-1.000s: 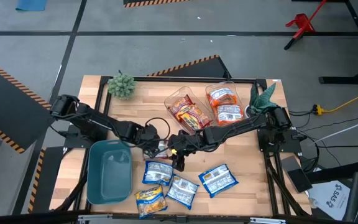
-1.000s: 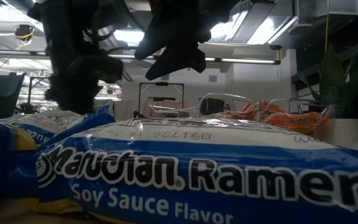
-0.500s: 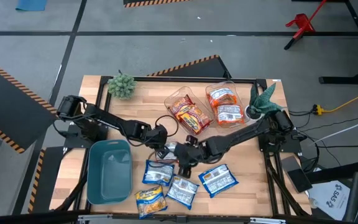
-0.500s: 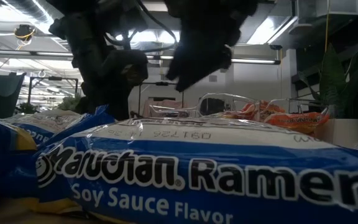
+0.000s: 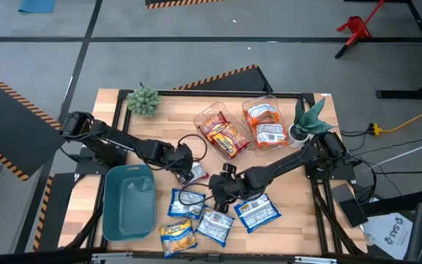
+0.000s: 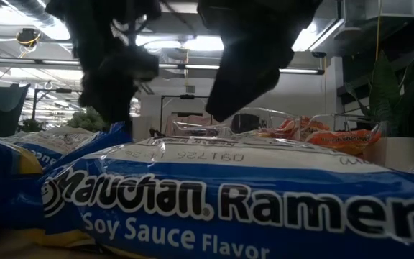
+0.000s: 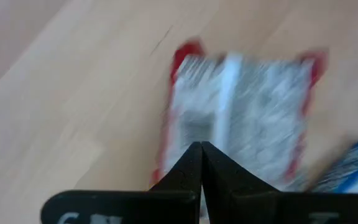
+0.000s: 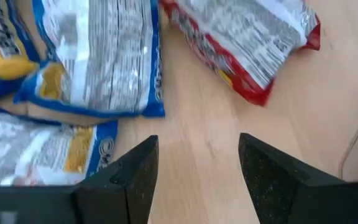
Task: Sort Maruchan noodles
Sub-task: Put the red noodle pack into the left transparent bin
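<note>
The left gripper [image 5: 184,163] hangs over mid-table with its fingers [image 7: 199,163] pressed tight together on nothing; a red packet [image 5: 195,174] lies label-down on the wood just beside it, looking set aside from the rest. The right gripper [image 5: 220,193] reaches low across the table, jaws about half apart and empty, above bare wood between that red packet and the blue packets [image 5: 186,203] at the front edge. To my eye it is lining up for one of those. Two clear tubs at the back hold sorted noodles: the red-brown packs [image 5: 222,133] in one, the orange packs [image 5: 265,124] in the other. The teal bin [image 5: 128,202] sits empty beside the blue and yellow pile, probably meant for them.
</note>
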### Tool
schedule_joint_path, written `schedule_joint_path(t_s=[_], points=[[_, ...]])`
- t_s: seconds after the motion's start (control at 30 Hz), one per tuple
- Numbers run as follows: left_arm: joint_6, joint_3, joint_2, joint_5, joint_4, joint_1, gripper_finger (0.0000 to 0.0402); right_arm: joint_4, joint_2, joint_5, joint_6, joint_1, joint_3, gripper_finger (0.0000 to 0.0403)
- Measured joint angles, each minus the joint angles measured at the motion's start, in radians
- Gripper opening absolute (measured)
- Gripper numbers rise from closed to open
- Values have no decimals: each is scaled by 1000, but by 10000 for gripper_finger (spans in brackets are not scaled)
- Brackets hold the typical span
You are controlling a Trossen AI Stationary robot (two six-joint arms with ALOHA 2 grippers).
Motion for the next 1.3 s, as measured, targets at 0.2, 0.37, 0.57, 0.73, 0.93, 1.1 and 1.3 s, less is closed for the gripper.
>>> schedule_joint_path(t_s=[0.2,0.37,0.57,0.73,0.93,1.1,1.3], points=[[-56,3,0,-26,-93,-51,0,29,0,0,-18,1,0,205],[-109,-36,6,-51,-98,-76,0,29,0,2,-18,1,0,205],[-154,-133,4,-56,58,-76,0,35,0,10,-21,0,0,205],[-158,-206,8,-36,207,-77,0,35,-1,42,-8,0,0,205],[-181,-254,20,-15,295,-77,0,36,-1,112,63,0,0,205],[-167,-280,27,-10,335,-77,0,55,-1,90,-146,0,0,205],[-101,-260,-22,-46,317,-107,0,74,-2,109,-256,-6,1,205]])
